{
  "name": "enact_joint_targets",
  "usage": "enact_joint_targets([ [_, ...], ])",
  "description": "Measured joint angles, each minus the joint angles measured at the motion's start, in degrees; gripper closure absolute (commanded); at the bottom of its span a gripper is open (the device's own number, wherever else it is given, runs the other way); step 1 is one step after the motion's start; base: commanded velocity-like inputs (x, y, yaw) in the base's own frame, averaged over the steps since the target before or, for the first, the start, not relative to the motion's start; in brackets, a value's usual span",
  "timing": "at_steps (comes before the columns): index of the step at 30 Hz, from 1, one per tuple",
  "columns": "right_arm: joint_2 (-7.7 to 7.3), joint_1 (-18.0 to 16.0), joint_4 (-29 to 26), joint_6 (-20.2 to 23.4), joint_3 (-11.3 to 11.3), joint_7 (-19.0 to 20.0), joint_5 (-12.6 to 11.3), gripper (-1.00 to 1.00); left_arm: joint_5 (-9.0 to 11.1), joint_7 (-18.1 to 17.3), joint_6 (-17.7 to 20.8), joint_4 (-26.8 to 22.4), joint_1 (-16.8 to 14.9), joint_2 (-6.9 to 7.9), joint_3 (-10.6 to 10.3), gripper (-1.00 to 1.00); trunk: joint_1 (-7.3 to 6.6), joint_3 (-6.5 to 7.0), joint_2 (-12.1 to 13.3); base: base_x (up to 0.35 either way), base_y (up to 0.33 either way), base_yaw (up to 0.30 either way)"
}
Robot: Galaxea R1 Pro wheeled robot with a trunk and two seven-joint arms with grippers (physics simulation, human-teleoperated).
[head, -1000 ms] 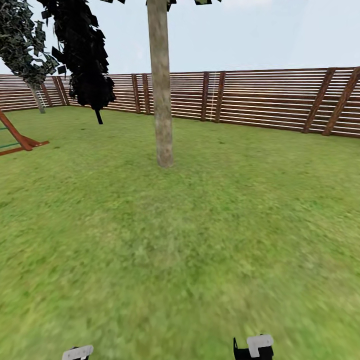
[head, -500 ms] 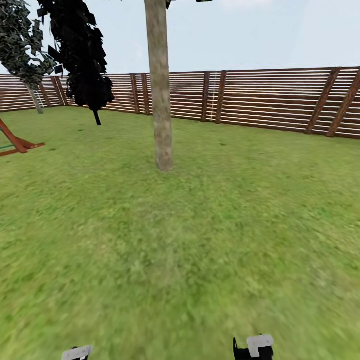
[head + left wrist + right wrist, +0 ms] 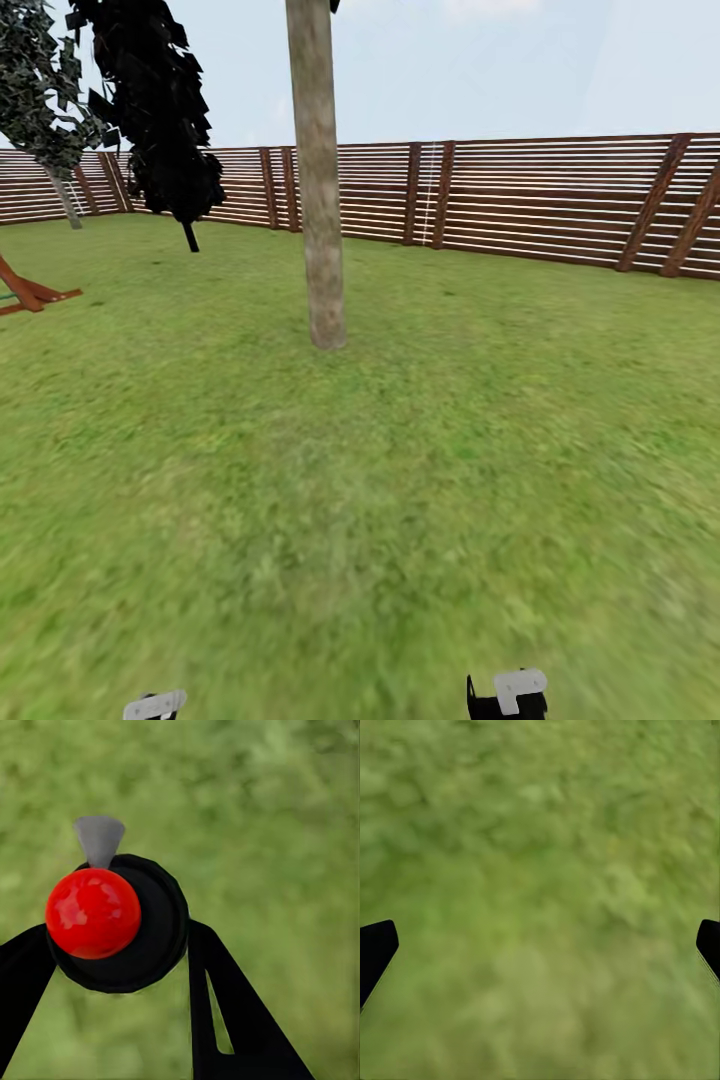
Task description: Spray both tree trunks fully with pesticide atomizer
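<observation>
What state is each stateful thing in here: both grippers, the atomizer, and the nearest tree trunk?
left gripper: shut on the pesticide atomizer, over grass.
pesticide atomizer: held between the fingers, red top toward the wrist camera, pale trigger showing beyond it.
right gripper: open, nothing between its fingers, over the lawn.
tree trunk: upright in the lawn ahead, bark bare and mottled, no visible coating.

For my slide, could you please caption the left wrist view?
Left gripper shut on the pesticide atomizer, above the lawn.
</observation>
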Motion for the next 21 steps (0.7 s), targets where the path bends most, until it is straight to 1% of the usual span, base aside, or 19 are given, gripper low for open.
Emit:
enact_joint_targets([
  [21,0.00,0.00,0.00,0.00,0.00,0.00,0.00,-1.00,-0.01,-0.02,0.02,0.00,0.02,-0.09,-0.08,1.00,0.00,0.00,0.00,0.338,0.000,0.000],
])
